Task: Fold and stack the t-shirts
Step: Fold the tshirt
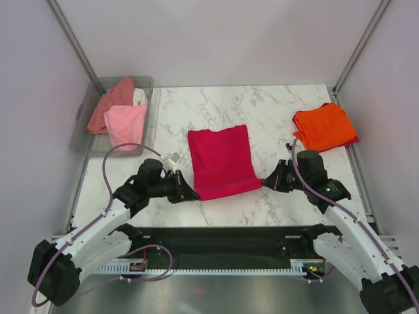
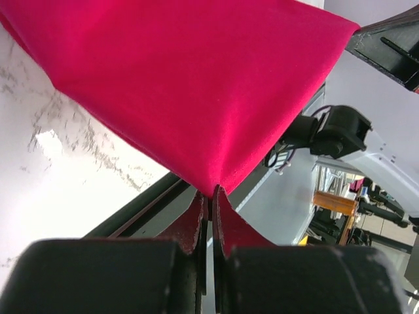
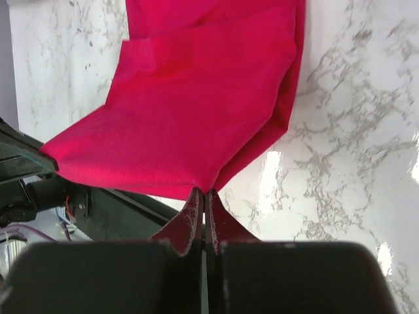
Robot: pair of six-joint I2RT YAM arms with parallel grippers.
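Observation:
The crimson t-shirt (image 1: 221,160) lies partly folded in the middle of the marble table. My left gripper (image 1: 195,194) is shut on its near left corner, and my right gripper (image 1: 264,184) is shut on its near right corner. The near edge is lifted off the table between them. In the left wrist view the cloth (image 2: 190,85) is pinched at the fingertips (image 2: 211,193). In the right wrist view the cloth (image 3: 190,111) is pinched the same way (image 3: 204,191). A folded orange t-shirt (image 1: 323,126) lies at the right, on a red one.
A clear grey bin (image 1: 86,125) at the far left holds light pink (image 1: 126,124), salmon (image 1: 111,101) and white (image 1: 140,96) t-shirts. A black rail (image 1: 216,239) runs along the table's near edge. Enclosure walls stand on both sides.

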